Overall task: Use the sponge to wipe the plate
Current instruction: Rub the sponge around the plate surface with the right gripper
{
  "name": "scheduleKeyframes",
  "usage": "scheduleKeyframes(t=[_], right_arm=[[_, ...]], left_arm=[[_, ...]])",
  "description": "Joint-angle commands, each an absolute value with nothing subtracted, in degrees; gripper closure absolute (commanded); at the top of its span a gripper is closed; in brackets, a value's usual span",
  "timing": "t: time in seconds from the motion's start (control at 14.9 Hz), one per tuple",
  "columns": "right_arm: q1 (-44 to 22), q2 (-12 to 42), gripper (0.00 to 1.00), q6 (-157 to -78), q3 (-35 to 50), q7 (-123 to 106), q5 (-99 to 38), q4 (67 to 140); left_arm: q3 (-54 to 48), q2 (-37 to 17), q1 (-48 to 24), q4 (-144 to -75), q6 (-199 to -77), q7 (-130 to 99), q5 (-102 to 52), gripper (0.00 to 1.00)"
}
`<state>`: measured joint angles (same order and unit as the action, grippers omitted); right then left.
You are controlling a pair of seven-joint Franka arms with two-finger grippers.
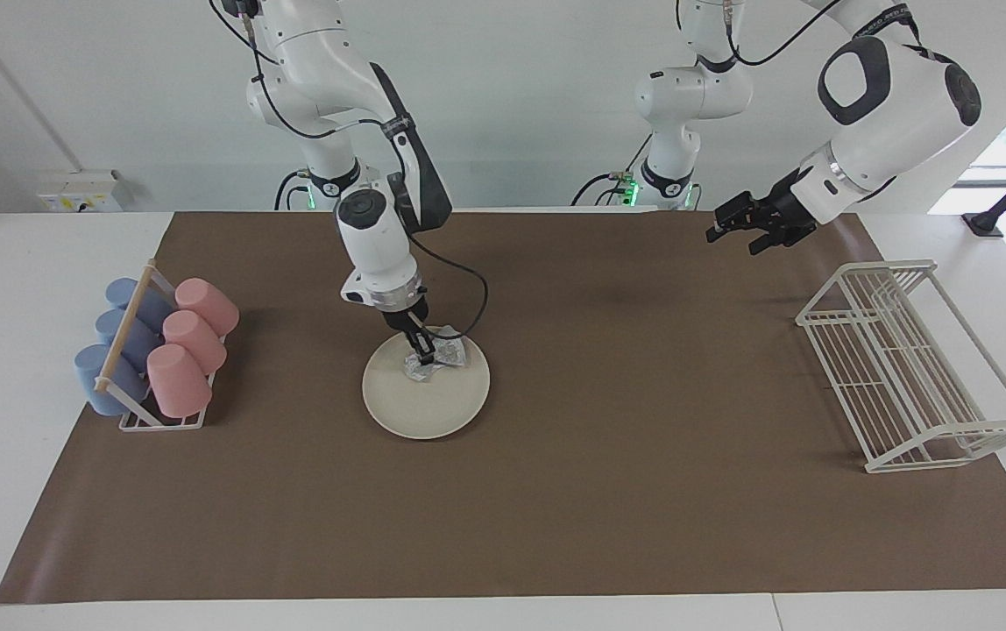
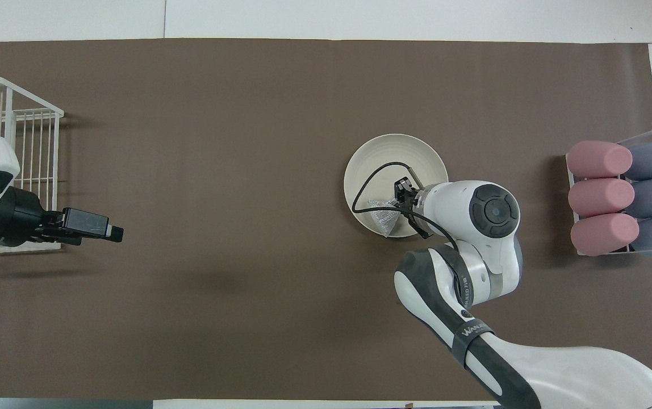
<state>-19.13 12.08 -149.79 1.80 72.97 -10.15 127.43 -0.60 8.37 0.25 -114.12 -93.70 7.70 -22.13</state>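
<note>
Gripping: the right gripper (image 1: pixel 423 357) is pinching the sponge (image 1: pixel 438 357) with its fingers shut on it, pressing it down onto the plate (image 1: pixel 426 394).
Sponge: it is lying on the half of the plate nearer the robots, crumpling under the fingers; it is looking soft, light and wrinkly, so it is likely folding rather than sliding flat.
Hold: the fingers are taking it near its middle, which is probably serving best, since an edge grip would be letting the pad flop and drag.
Plate: it is sitting flat on the brown mat on the counter, beside the cup rack (image 1: pixel 155 355); it is looking stiff, smooth and breakable, and nothing is bracing it, so a hard push may be shifting it.
Left gripper (image 1: pixel 748 230): it is waiting with fingers apart, holding nothing, over the mat near the wire rack (image 1: pixel 912 368).
</note>
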Motion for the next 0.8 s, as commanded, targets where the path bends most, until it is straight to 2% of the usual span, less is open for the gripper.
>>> scheduleKeyframes(t=[0.0, 0.4, 0.54, 0.74], right_arm=[[-16.09, 13.97, 1.0, -150.47, 2.2, 67.07, -11.25, 127.35], [-15.99, 14.06, 1.0, -151.0, 2.29, 66.52, -11.16, 127.27], [-18.27, 14.06, 1.0, -151.08, 2.37, 71.52, -11.16, 127.27], [-22.14, 14.59, 1.0, -152.48, 2.37, 79.16, -11.25, 127.27]], left_arm=[[-0.61, 8.17, -0.35, -113.64, -94.57, 6.5, -20.74, 0.0], [-0.62, 8.26, -0.44, -113.73, -95.01, 6.59, -20.65, 0.0], [-0.62, 8.17, -0.26, -113.64, -95.53, 6.59, -20.74, 0.0], [-0.7, 7.91, -0.44, -113.47, -102.54, 6.68, -20.74, 0.0]])
